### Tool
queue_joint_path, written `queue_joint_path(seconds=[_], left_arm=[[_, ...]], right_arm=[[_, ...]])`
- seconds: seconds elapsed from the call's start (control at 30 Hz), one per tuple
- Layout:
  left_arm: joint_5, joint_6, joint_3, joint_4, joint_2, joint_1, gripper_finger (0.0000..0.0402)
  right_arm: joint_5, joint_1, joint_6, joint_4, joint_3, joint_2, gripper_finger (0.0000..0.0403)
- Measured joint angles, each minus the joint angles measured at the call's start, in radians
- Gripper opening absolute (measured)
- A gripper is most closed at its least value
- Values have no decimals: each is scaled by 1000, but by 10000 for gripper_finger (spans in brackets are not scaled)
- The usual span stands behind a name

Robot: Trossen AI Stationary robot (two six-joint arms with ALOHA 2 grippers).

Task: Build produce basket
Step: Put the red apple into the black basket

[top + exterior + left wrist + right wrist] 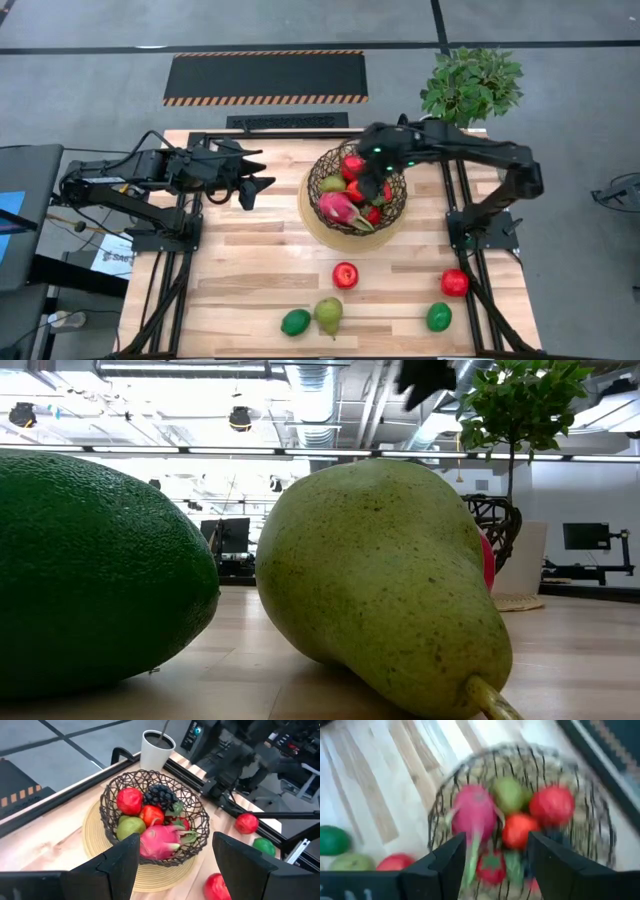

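Observation:
The dark wire basket (357, 190) stands on its tan disc base (95, 845) at the middle far part of the table. It holds a pink dragon fruit (160, 841), red apples, a green pear (130, 826) and dark grapes (160, 796). My right gripper (495, 845) hangs above the basket (520, 820), open, with nothing between its fingers. My left gripper (175, 845) is left of the basket, raised over the table, also open and empty. Loose produce lies near the front edge: two red apples (345, 275) (454, 282), two limes (295, 322) (438, 317) and a pear (329, 315).
A leafy plant (472, 85) in a white pot (157, 750) stands at the table's far right corner, just behind the basket. The low view is filled by a lime (90, 570) and the pear (380, 590) close up. Bare wood lies between the basket and the loose fruit.

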Motion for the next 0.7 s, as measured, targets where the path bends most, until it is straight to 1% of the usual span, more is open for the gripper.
queue_joint_path(seconds=[0.17,0.23,0.3,0.43,0.57,0.7], left_arm=[[6,-20,0,0,0,0,236],[14,-26,0,-1,0,0,236],[16,-34,0,-3,2,0,236],[38,-52,1,-5,19,0,236],[84,-48,1,-2,44,0,236],[94,-47,1,-4,73,1,236]], right_arm=[[10,47,233,-285,-3,-52,230],[66,98,342,-366,-27,-67,230],[110,158,450,-361,-86,-93,230],[113,283,678,-303,-242,-159,230],[111,424,975,-297,-405,-196,230],[92,575,1245,-254,-524,-225,230]])
